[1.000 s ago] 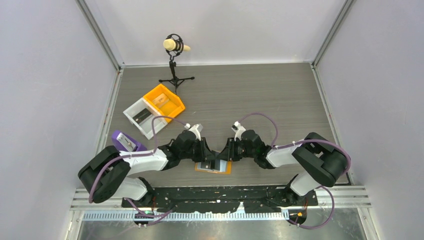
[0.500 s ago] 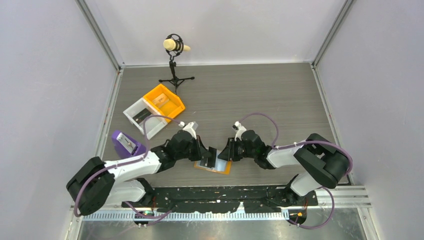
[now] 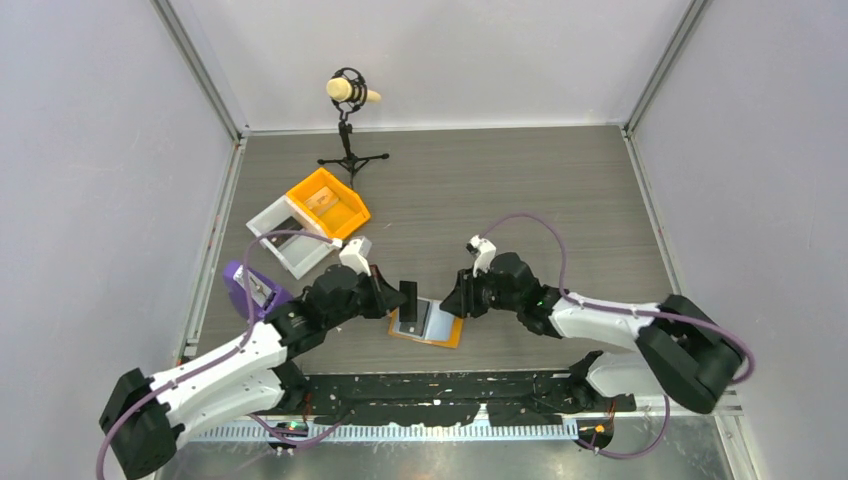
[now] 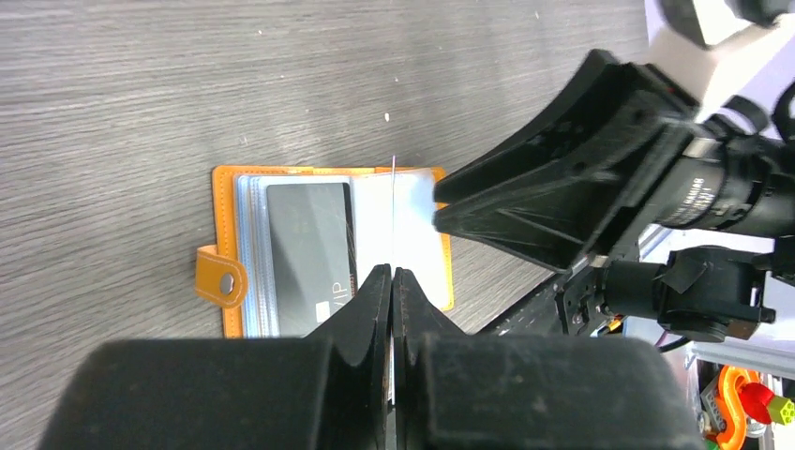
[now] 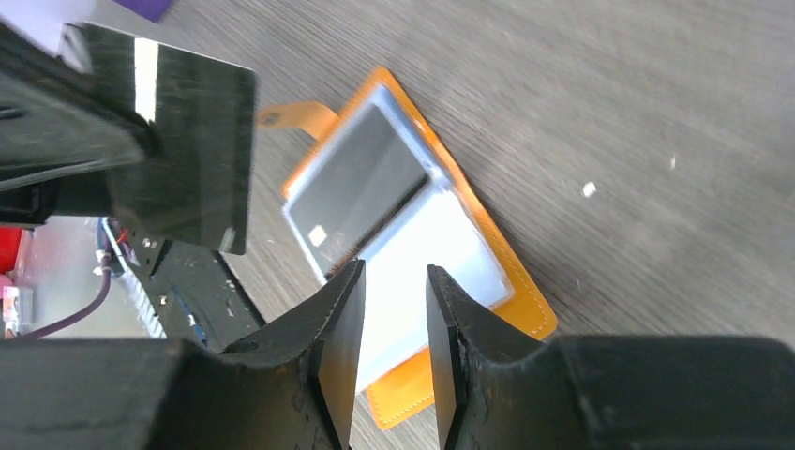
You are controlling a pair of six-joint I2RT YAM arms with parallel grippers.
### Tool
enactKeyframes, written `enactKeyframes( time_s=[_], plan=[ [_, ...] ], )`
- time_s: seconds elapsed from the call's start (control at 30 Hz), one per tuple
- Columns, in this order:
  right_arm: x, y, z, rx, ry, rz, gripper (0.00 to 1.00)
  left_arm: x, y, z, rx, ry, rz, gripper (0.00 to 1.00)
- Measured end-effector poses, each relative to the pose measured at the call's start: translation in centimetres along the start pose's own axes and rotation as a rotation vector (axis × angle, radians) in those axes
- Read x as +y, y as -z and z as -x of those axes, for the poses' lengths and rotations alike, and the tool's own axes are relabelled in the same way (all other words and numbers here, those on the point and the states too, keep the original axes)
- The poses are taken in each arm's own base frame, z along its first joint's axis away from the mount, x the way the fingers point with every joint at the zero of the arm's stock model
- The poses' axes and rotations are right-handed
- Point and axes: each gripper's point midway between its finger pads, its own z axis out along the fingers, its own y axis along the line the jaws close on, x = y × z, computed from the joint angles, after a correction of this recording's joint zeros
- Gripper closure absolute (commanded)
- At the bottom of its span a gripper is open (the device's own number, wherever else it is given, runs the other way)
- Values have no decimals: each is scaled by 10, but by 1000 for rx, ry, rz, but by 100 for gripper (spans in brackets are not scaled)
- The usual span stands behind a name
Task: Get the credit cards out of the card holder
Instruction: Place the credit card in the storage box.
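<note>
Our left gripper (image 3: pixel 405 298) has pulled up, away from the card holder (image 3: pixel 447 336), pinched tight on one credit card (image 5: pixel 187 141) so it comes free. The holder lies open on the near table (image 3: pixel 500 180). Our right gripper (image 5: pixel 394 272) is moving up at its right side, open a little, holding nothing. A second credit card (image 4: pixel 305 244) inside says VIP

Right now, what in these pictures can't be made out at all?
- Held card: edge-on in the left wrist view; in the right wrist view glare washes its face and the left gripper covers one end.
- Further cards beneath the stored card in the card holder: hidden by that card and the pocket panels.
- Contents of the orange bin: too small in the top view.
</note>
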Motion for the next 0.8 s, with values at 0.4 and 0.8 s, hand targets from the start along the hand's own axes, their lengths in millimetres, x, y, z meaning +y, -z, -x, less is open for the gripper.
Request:
enactKeyframes(
  time_s=[0.4,0.8],
  plan=[
    [79,68,82,-404,532,147,48,-21,55,34,-96,155,4,100],
    [148,82,58,-594,1283,249,37,-29,70,40,-73,526,91,100]
  ],
)
